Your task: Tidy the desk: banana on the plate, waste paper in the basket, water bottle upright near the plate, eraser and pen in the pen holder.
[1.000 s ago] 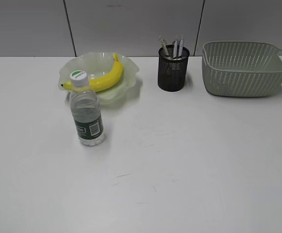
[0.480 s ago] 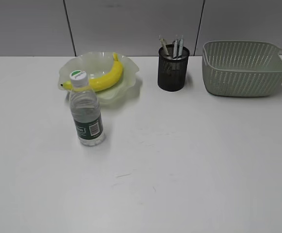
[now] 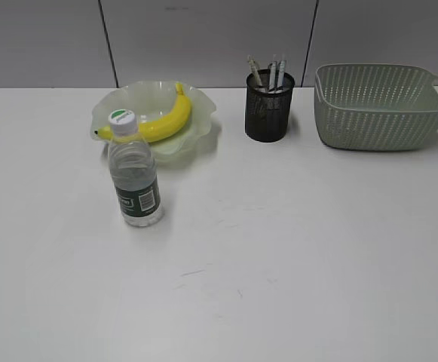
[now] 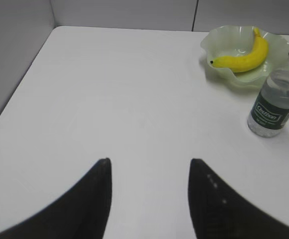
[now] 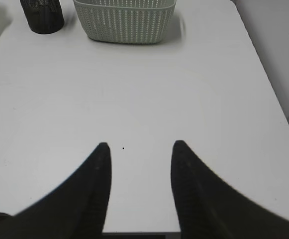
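Note:
The yellow banana (image 3: 162,119) lies in the pale green ruffled plate (image 3: 196,132) at the back left of the white desk (image 3: 294,249). The water bottle (image 3: 134,173) stands upright just in front of the plate. The black mesh pen holder (image 3: 268,111) holds several pens. The sage-green basket (image 3: 381,105) stands at the back right. The waste paper and the eraser are not visible. Neither gripper shows in the exterior view. My left gripper (image 4: 149,162) is open and empty above the desk's left side, with the banana (image 4: 242,55), plate (image 4: 219,47) and bottle (image 4: 276,102) ahead to its right. My right gripper (image 5: 140,145) is open and empty near the desk's front edge.
A grey panelled wall runs behind the desk. In the right wrist view the basket (image 5: 127,22) and pen holder (image 5: 44,15) stand far ahead, and the desk's right edge (image 5: 268,84) and front edge lie close by.

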Robot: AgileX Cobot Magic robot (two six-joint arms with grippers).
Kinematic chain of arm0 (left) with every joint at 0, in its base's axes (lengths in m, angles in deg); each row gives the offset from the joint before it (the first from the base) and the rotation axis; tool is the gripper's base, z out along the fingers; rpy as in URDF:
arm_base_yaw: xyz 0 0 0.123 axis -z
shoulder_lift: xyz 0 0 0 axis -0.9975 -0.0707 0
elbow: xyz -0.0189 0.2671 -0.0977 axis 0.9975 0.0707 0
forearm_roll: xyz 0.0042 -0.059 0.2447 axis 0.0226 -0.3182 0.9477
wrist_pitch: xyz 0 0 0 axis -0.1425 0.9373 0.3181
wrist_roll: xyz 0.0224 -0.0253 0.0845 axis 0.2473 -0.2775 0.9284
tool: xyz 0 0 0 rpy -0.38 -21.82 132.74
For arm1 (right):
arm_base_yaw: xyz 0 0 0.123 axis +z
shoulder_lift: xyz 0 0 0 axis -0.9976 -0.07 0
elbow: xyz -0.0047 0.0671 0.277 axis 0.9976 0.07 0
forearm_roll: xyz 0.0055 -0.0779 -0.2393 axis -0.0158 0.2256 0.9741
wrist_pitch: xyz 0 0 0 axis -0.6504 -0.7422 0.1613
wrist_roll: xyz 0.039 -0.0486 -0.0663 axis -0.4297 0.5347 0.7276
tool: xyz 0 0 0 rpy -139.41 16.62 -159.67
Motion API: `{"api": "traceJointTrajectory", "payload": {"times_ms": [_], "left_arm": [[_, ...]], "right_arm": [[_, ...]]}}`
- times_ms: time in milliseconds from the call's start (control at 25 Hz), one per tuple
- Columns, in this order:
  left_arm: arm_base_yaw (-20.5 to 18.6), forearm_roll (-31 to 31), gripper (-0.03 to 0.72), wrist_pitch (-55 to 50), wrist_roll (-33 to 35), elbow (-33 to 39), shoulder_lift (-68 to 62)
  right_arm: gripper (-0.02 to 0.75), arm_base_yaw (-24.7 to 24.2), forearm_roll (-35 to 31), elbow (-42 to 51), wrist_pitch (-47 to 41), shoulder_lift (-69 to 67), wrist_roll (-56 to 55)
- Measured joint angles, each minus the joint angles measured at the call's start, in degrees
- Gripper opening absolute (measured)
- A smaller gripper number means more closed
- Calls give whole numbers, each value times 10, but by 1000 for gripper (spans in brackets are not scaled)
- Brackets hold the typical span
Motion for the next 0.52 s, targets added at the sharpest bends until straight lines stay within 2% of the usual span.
{"api": "traceJointTrajectory", "payload": {"times_ms": [520], "left_arm": [[0,-2,310,1,2,0,0]], "right_arm": [[330,0,0,0,0,0,0]]}}
